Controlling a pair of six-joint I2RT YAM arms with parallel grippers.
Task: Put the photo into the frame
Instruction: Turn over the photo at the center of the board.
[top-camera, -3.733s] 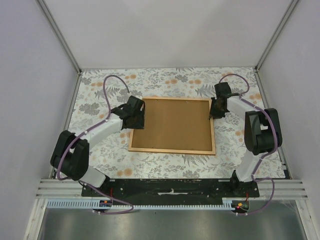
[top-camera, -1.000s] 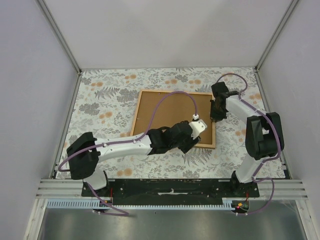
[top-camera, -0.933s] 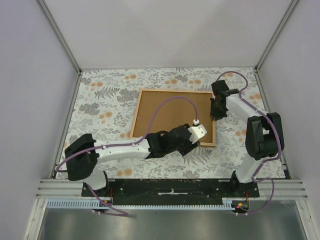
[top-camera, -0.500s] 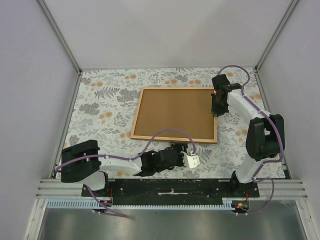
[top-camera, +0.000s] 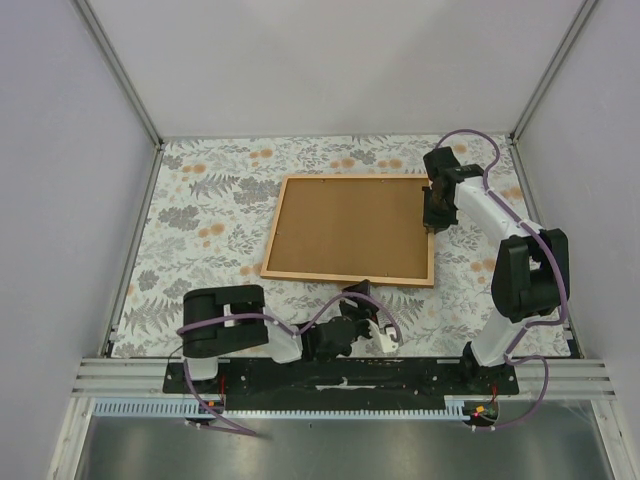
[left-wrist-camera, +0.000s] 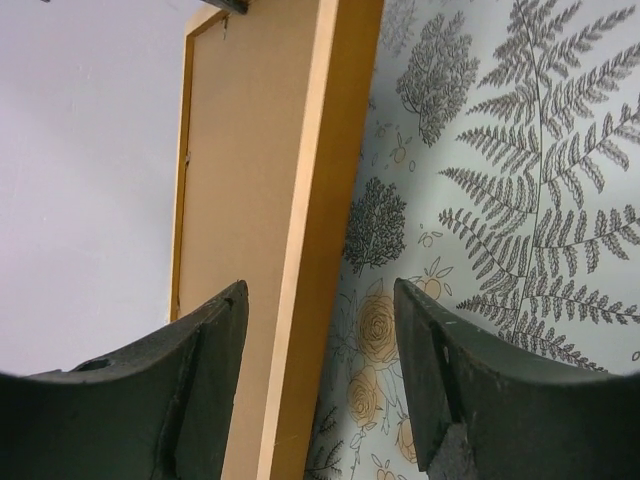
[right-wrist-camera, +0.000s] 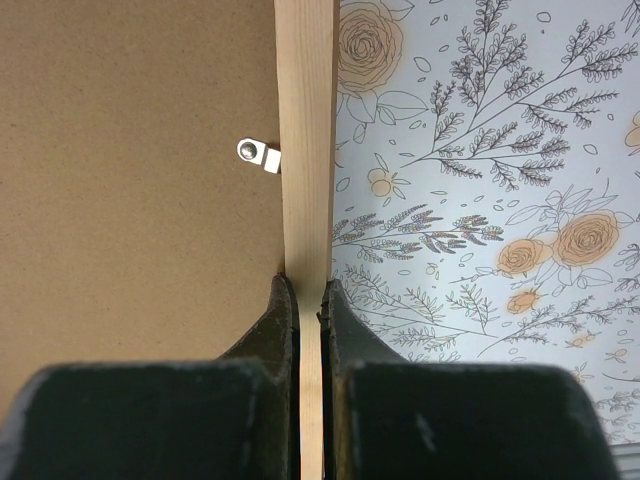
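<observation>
Orange-brown wood forms the rails of the single frame (right-wrist-camera: 305, 120), which is held back side up above the flower-patterned table (top-camera: 200, 210), a little right of the middle. Its long axis runs left to right across the table. It is turned slightly, so the near right corner sits closer to the arm bases than the near left corner.

There is one frame, and inside it one plain brown backing board (top-camera: 350, 228) that fills the opening from rail to rail. In the right wrist view, one small metal clip (right-wrist-camera: 260, 154) sits on the board against the inner edge of the rail. Two arms are in view.

The right gripper (right-wrist-camera: 308, 292) is at about the middle of the frame's right-hand short rail. Its two fingers are drawn together on that rail, one on the board side and one on the table side, with the pale wood pinched between them.

The left arm is folded low and close to its base at the near edge of the table. The left gripper (left-wrist-camera: 320, 285) is just beside the frame's near long rail. Its fingers (left-wrist-camera: 215, 340) stand well apart and hold nothing. In its wrist view the rail runs up through the gap between them, with the board on one side and the patterned table on the other. Whether a fingertip touches the wood cannot be told.
</observation>
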